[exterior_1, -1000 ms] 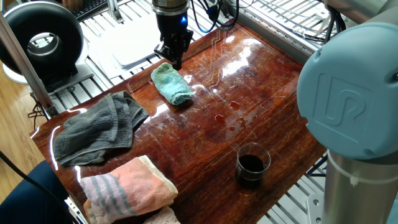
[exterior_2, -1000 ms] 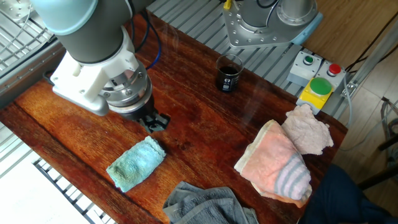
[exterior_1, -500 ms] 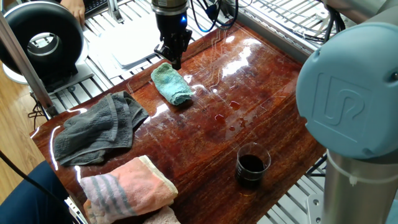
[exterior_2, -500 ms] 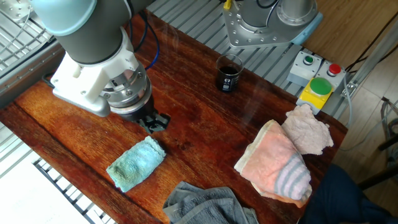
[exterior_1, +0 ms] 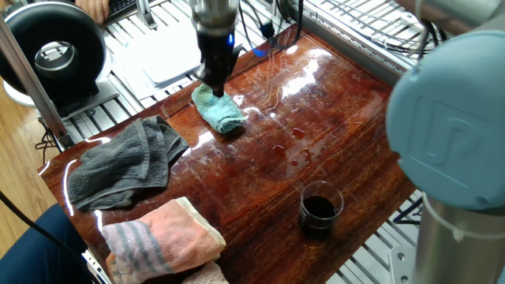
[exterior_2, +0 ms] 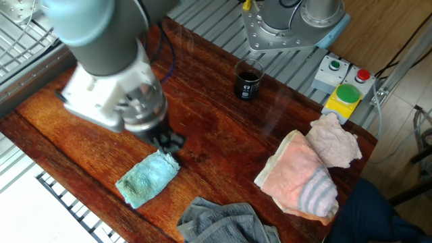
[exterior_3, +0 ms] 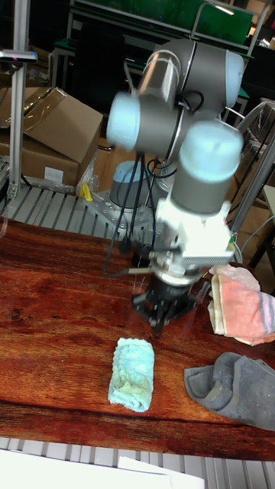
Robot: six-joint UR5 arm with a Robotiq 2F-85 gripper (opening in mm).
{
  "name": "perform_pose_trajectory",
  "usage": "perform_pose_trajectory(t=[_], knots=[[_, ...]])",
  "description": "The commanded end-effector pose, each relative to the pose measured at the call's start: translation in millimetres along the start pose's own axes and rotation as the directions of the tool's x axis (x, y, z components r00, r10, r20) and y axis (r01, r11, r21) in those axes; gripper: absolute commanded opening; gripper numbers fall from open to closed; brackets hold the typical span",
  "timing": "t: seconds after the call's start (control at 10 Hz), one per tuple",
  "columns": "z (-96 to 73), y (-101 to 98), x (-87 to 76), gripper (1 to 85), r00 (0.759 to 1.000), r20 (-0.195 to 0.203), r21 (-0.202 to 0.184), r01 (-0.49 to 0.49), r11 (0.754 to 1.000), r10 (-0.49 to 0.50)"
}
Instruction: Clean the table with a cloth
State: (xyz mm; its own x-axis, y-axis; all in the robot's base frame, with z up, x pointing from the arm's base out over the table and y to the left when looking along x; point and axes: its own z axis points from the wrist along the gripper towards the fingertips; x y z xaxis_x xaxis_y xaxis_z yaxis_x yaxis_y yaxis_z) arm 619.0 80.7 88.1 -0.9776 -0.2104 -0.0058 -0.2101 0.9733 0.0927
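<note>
A glass beaker (exterior_1: 320, 210) half full of dark liquid stood at the 5 o'clock part of the wooden surface (exterior_1: 331, 134). The teal cloth (exterior_1: 218, 107) lay folded toward 11 o'clock, the blurred gripper (exterior_1: 215, 82) right at its far end; whether its fingers were apart could not be told. A dark grey towel (exterior_1: 122, 164) and a pink striped towel (exterior_1: 162, 241) lay toward 8 o'clock.

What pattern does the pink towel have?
Grey stripes on the pink towel, clearest in the other fixed view.
</note>
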Motion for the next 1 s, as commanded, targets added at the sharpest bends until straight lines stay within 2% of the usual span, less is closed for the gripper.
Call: perform_pose_trajectory(t=[0.0, 0.1, 0.2, 0.3, 0.5, 0.6, 0.8, 0.9], knots=[[80.7, 13.7, 1.9, 13.3, 0.991, 0.102, -0.023, -0.080, 0.997, 0.082], [101.7, 11.7, 2.5, 3.3, 0.987, 0.121, -0.019, -0.109, 0.994, 0.110], [114.2, 3.2, 4.4, 1.7, 0.985, 0.129, 0.005, -0.115, 0.993, 0.114], [114.3, -4.5, 9.8, 1.7, 0.987, 0.107, 0.027, -0.123, 0.992, 0.119], [94.6, -18.2, 23.4, 1.3, 0.994, 0.036, 0.072, -0.107, 0.992, 0.104], [79.5, -15.4, 30.3, 1.3, 0.995, 0.000, 0.072, -0.102, 0.992, 0.103], [52.7, -15.8, 38.6, 1.3, 0.996, -0.031, 0.089, -0.084, 0.992, 0.087], [53.0, -15.4, 43.4, 1.3, 0.995, -0.041, 0.094, -0.083, 0.992, 0.087]])
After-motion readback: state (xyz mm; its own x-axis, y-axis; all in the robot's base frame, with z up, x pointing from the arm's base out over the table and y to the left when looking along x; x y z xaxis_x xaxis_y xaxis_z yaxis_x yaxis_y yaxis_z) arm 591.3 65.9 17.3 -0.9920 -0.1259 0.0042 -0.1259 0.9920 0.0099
